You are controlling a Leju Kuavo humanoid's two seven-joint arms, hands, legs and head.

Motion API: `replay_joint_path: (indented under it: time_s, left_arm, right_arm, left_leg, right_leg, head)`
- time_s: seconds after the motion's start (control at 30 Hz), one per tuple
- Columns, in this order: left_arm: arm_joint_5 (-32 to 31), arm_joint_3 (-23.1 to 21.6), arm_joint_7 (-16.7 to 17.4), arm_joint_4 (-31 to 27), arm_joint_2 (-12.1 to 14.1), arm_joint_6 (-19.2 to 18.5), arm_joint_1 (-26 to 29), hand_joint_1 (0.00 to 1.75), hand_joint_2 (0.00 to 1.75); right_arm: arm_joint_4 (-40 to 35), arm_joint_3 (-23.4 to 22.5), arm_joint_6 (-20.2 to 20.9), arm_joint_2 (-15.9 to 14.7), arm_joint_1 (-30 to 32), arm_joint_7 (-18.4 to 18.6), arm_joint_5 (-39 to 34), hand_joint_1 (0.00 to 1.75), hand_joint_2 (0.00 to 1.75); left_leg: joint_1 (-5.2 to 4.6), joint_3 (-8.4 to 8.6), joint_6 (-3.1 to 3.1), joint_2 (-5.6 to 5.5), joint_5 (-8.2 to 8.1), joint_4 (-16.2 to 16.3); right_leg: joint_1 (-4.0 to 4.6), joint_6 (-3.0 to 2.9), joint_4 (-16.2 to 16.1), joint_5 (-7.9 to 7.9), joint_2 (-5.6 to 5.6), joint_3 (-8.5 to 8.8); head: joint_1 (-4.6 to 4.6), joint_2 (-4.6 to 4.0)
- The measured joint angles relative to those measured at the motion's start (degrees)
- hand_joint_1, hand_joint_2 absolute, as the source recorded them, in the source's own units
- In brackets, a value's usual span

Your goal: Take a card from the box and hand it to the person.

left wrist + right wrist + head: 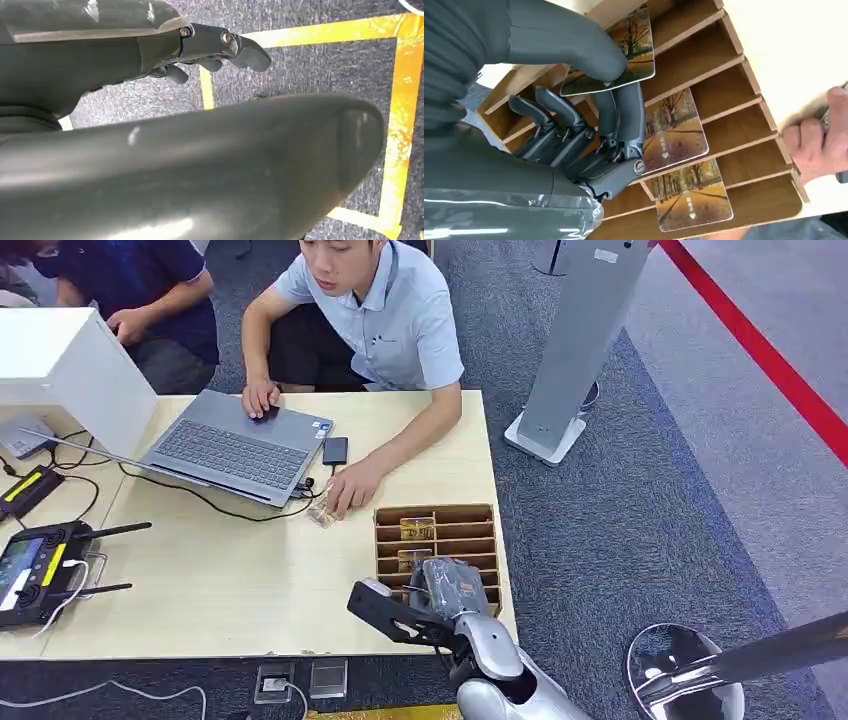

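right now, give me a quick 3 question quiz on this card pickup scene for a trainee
1. True or false: the right hand is pinching a card between thumb and fingers over the wooden box.
2. Multiple choice: where does the person's hand nearest the box rest? A) inside the box B) on the table just beyond the box C) on the laptop keyboard
3. Fill in: in the left wrist view, the left hand hangs over grey carpet marked with ______ tape lines.

Key: 1 true; 2 B; 3 yellow
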Motion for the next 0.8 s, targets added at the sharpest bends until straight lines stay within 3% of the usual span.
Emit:
replay_joint_path:
  time_s: [0.47,0.67,0.8]
  left_arm:
    - [0.61,0.0,-0.15,0.0,0.0,-0.39,0.05,0.0,0.0]
    - [0.57,0.0,-0.63,0.0,0.0,-0.37,0.05,0.0,0.0]
    - [-0.09,0.0,-0.74,0.0,0.0,-0.42,-0.01,0.0,0.0]
  right_arm:
    - [-10.61,-1.18,-3.24,-2.47,-0.47,-1.27,2.19,1.75,1.75]
    - [-18.89,-1.53,-3.39,-5.01,-6.8,-0.81,0.68,1.75,1.75]
    - [-18.95,-1.14,-2.69,-5.22,-12.86,-3.59,-3.07,1.75,1.75]
  left_leg:
    - [0.0,-0.01,0.0,0.0,0.0,0.0]
    - [0.0,-0.01,0.0,0.01,0.0,0.01]
    - [0.0,-0.04,0.0,0.0,0.0,0.0]
  right_leg:
    - [0.0,0.0,0.0,0.0,0.0,0.0]
    - [0.0,0.0,0.01,0.01,0.03,0.01]
    - [0.0,0.0,0.03,0.01,0.03,0.02]
  head:
    - [0.0,0.0]
    - [0.04,0.0]
    - [-0.02,0.0]
